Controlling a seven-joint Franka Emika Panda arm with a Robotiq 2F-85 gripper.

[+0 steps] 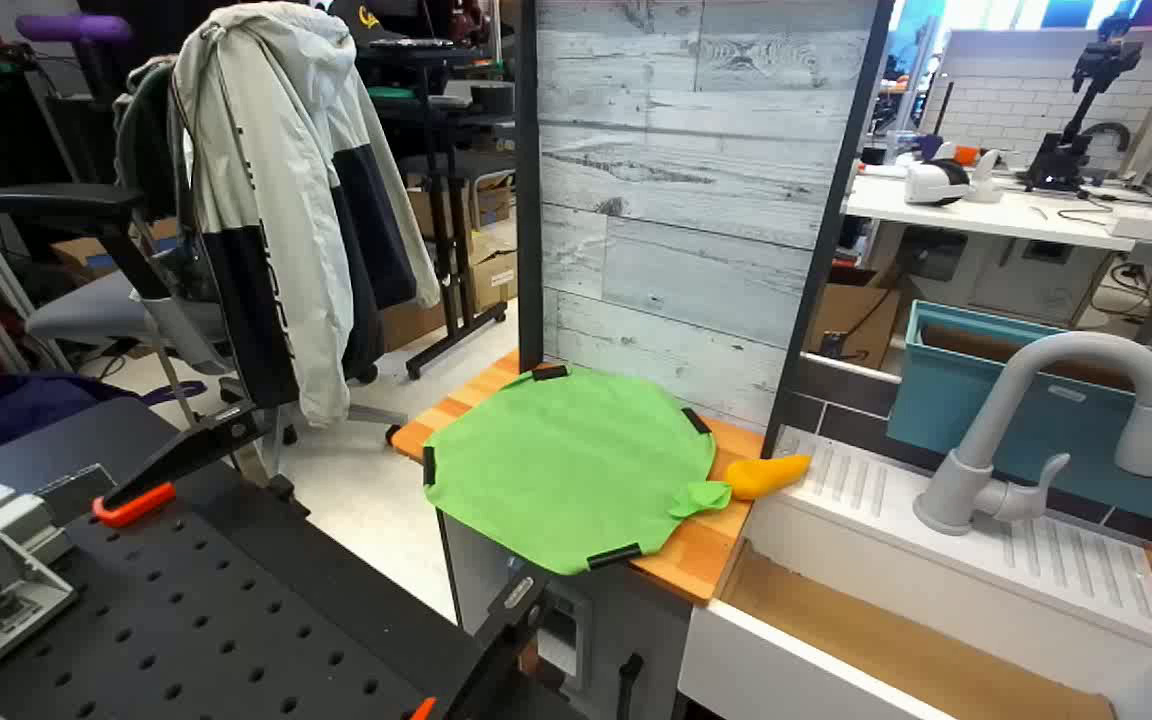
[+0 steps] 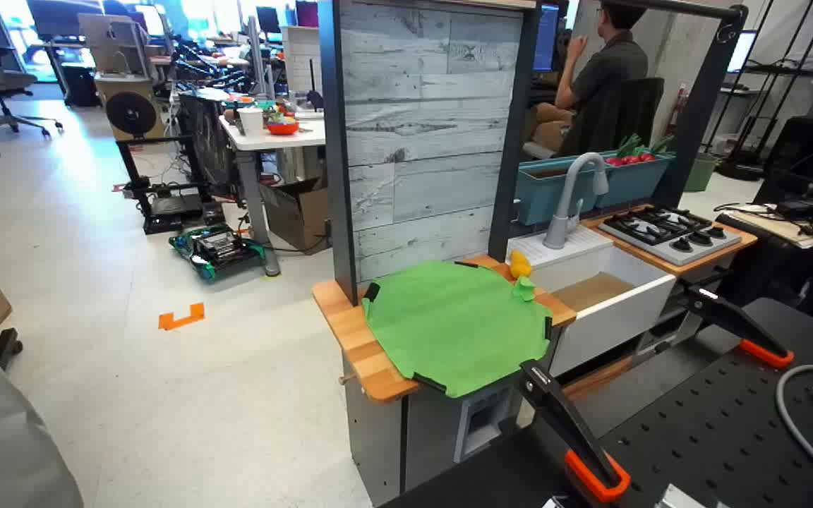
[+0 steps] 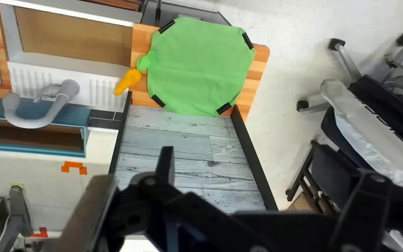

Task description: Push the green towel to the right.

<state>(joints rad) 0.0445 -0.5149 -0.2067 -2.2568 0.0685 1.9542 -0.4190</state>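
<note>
In both exterior views we see green towel (image 1: 566, 460) spread on wooden table (image 1: 701, 555), black strips (image 1: 614, 556) at its corners. Wrist view: toy carrot (image 3: 128, 81) near towel's nine o'clock, green top overlapping towel edge; sink (image 3: 72, 65) farther out, same direction; gray faucet (image 3: 30, 123) between eight and nine o'clock; whitewashed plank panel (image 3: 173, 150) at six o'clock. Gripper (image 3: 266, 171) well apart from towel, fingers (image 3: 166, 166) parted wide; we see nothing in its grasp.

1. I can see a worktop of striped orange-brown wood (image 2: 360, 346) over there
2. Spread flat on it lies a green cloth towel (image 3: 201, 66), black tape strips (image 1: 614, 556) round its edge
3. Beside that, a plump yellow carrot-shaped object (image 3: 130, 79), a bright green tuft (image 3: 145, 62) at its wide end
</note>
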